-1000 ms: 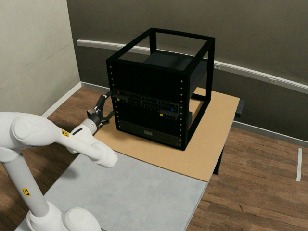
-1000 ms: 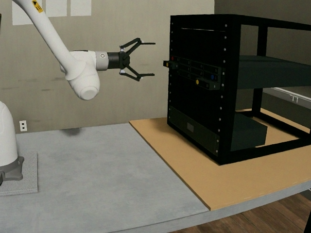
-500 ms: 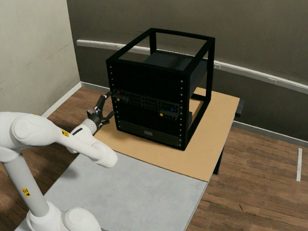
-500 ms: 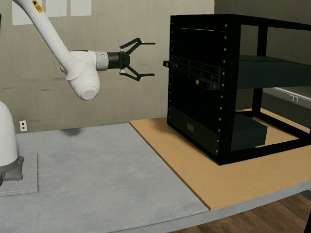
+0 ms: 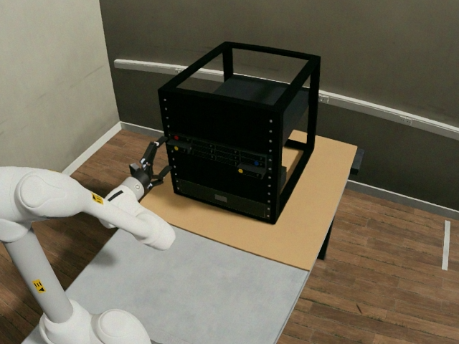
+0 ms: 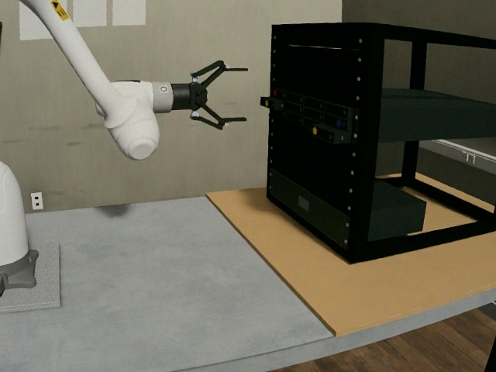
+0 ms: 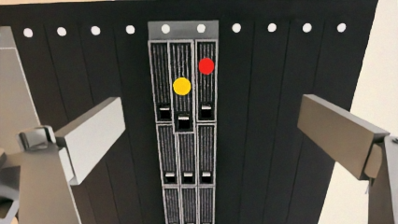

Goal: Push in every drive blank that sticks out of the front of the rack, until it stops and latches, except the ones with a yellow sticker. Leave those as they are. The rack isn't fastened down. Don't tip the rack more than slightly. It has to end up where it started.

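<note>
The black rack (image 5: pixel 237 122) stands on the tan board, and a row of drive blanks crosses its front. At the row's left end a blank with a red sticker (image 5: pixel 176 137) looks level with its neighbours. Below it a blank with a yellow sticker (image 5: pixel 176 147) sticks out. At the right end there is a blank with a blue sticker (image 5: pixel 256 163), and a second yellow-sticker blank (image 5: pixel 240 170) sticks out. My gripper (image 6: pixel 245 94) is open and empty, a short way in front of the row's left end. The wrist view shows the red sticker (image 7: pixel 206 65) and the yellow sticker (image 7: pixel 181 86) between the spread fingers.
The tan board (image 6: pixel 360 280) lies on the grey table (image 6: pixel 152 280) and reaches the table's right edge. A dark panel (image 5: pixel 221 198) fills the rack's lowest slot. The rack's top and back are open frame. My arm's base (image 6: pixel 12 248) stands at the table's left end.
</note>
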